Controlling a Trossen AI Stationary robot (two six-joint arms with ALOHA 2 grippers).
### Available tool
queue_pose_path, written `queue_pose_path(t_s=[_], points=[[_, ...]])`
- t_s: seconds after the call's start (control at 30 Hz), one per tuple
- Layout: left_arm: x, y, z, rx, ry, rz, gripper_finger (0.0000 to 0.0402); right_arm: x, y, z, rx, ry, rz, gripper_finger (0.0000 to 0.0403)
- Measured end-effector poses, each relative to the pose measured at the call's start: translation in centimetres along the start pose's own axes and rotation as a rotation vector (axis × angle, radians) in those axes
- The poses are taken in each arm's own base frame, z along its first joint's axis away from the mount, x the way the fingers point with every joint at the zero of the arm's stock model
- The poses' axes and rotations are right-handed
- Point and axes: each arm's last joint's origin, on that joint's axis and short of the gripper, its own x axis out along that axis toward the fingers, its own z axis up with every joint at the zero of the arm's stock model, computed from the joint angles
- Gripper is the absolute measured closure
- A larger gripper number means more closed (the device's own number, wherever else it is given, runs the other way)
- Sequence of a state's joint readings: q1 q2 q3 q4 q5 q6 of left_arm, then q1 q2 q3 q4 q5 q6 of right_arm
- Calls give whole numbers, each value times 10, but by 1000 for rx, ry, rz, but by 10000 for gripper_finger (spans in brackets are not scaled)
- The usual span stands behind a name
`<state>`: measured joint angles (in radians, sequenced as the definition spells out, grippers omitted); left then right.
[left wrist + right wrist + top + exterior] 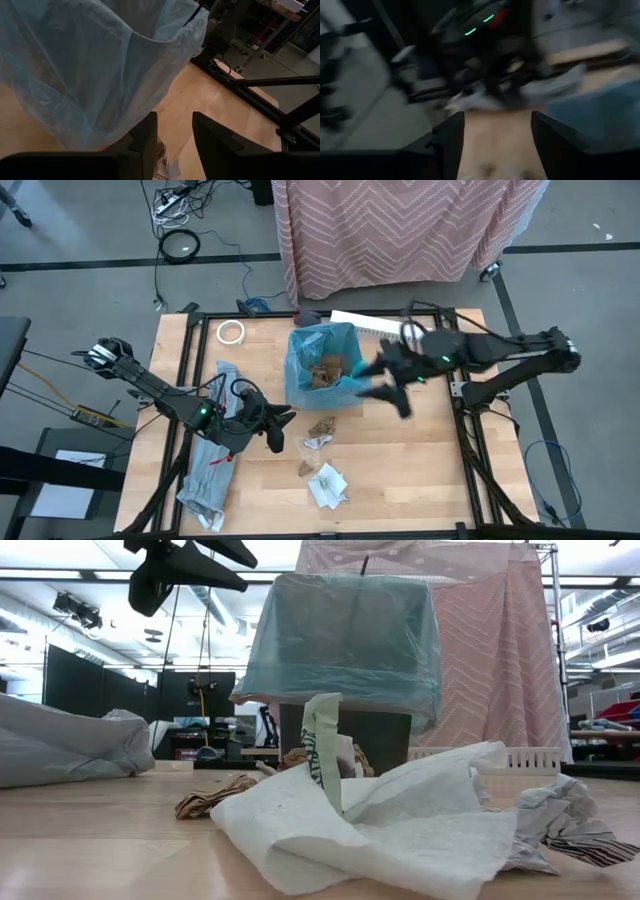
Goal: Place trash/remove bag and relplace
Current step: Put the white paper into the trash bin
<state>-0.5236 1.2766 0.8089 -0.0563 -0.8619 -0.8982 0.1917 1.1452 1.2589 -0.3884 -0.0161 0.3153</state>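
Note:
The blue bag (pixel 322 360) lines the small dark bin (pixel 345 740), its edge folded out over the rim (pixel 340 640). Brown trash (pixel 325 371) lies inside it. More trash lies on the table in front of the bin: a brown scrap (pixel 321 426), white wrapper pieces (pixel 316 443) and crumpled white paper (pixel 328 487). My right gripper (pixel 368 378) hovers open just right of the bin's rim, pointing at it, with nothing between its fingers (pixel 497 145). My left gripper (pixel 276 430) hangs open in the air left of the bin's near side, holding nothing (pixel 175 145).
A pale grey plastic bag (pixel 208 470) lies along the table's left side under my left arm. A tape roll (pixel 231 332) sits at the far left, and a white strip (pixel 362 324) lies behind the bin. A pink patterned cloth (pixel 400 230) hangs beyond the far edge.

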Motion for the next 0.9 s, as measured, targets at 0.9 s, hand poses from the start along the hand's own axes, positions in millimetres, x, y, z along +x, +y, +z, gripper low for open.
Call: queue_pose_path(t_s=[0.9], points=[[0,1,-2,15,39,-10,271,167,0,-165,-328,724,-310,173]])
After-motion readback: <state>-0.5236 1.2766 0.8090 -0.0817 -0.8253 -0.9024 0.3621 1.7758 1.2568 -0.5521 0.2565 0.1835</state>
